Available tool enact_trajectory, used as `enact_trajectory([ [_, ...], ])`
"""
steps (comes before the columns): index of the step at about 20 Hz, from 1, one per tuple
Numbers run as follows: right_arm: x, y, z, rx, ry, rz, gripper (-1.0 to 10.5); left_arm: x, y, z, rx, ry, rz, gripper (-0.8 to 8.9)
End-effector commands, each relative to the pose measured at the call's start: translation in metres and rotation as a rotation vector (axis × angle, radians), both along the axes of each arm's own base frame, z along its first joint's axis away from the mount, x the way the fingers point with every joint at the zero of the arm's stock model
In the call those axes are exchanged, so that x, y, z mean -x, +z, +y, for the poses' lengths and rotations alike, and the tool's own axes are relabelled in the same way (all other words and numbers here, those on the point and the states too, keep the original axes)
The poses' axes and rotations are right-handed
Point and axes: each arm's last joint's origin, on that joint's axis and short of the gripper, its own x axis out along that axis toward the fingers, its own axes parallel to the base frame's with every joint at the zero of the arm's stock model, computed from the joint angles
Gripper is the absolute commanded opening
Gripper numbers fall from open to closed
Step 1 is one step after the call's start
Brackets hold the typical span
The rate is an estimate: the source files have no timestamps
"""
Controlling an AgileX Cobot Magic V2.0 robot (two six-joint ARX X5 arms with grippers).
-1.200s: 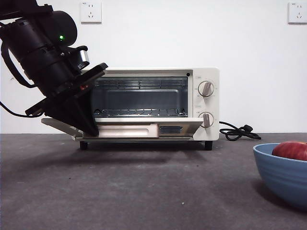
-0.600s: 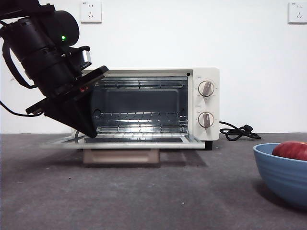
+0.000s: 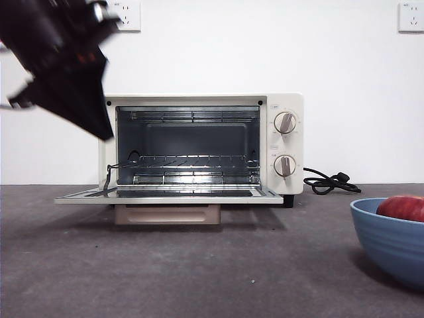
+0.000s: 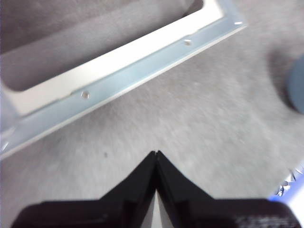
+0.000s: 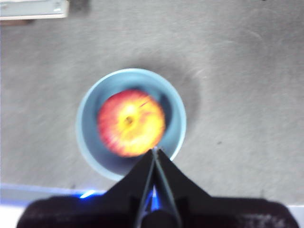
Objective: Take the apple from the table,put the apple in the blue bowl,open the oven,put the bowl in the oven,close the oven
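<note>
Oven [image 3: 202, 147] is what we see first, standing at the back of the table [image 3: 199, 265] with its door [image 3: 165, 194] dropped flat and level, the beige handle [image 3: 167, 214] hanging under the door's front edge and the wire rack [image 3: 192, 161] bare inside. Up and to the side of the open mouth, clear of the door, we find the left pincer [image 3: 99, 129], a dark blurred wedge pointing down toward the oven's near corner. From its wrist camera we see that pincer [image 4: 156, 153] with its two black jaws pressed tip to tip, nothing between them, hovering over bare table just short of the door's pale metal edge [image 4: 123, 78].

Ahead of the right pincer [image 5: 155, 150] and directly beneath its tip lies the blue bowl [image 5: 97, 161], and we see the apple [image 5: 131, 122] sitting in the middle of it, red with a yellow centre around the stem. That pincer's jaws also meet at a point, holding nothing, above the bowl's near rim. In the front view the bowl [image 3: 391, 245] stands well apart from the oven, with the apple [image 3: 403, 208] showing just over its rim. To the right of the oven, a black cord [image 3: 328, 182] lies coiled on the table by the wall.
</note>
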Motion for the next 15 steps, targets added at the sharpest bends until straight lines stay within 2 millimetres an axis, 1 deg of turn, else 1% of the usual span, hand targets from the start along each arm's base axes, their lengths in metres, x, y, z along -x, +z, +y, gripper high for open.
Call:
enact_trajectory([
  [1, -0.015, -0.008, -0.005, 0.028, 0.011, 0.035, -0.1, 0.019, 0.019, 0.007, 0.011, -0.022, -0.04, -0.05],
  [2, -0.023, -0.012, -0.008, 0.017, 0.028, 0.064, -0.1, 0.029, 0.028, 0.012, 0.019, -0.023, -0.061, -0.05],
  [5, -0.042, -0.026, -0.017, -0.054, 0.078, 0.16, -0.1, 0.054, 0.049, 0.022, 0.044, -0.022, -0.121, -0.05],
  [7, -0.053, -0.036, -0.019, -0.032, 0.064, 0.21, 0.1, 0.068, 0.059, 0.028, 0.06, -0.019, -0.156, -0.05],
  [8, -0.059, -0.041, -0.019, -0.015, 0.057, 0.224, 0.6, 0.076, 0.064, 0.031, 0.068, -0.016, -0.171, -0.05],
  [10, -0.067, -0.049, -0.018, -0.006, 0.054, 0.252, 2.4, 0.086, 0.07, 0.035, 0.078, -0.015, -0.194, -0.05],
  [11, -0.071, -0.052, -0.018, -0.008, 0.056, 0.261, 2.6, 0.089, 0.071, 0.036, 0.079, -0.015, -0.197, -0.05],
  [15, -0.083, -0.067, -0.016, 0.006, 0.063, 0.32, 2.6, 0.098, 0.073, 0.04, 0.075, -0.015, -0.187, -0.05],
])
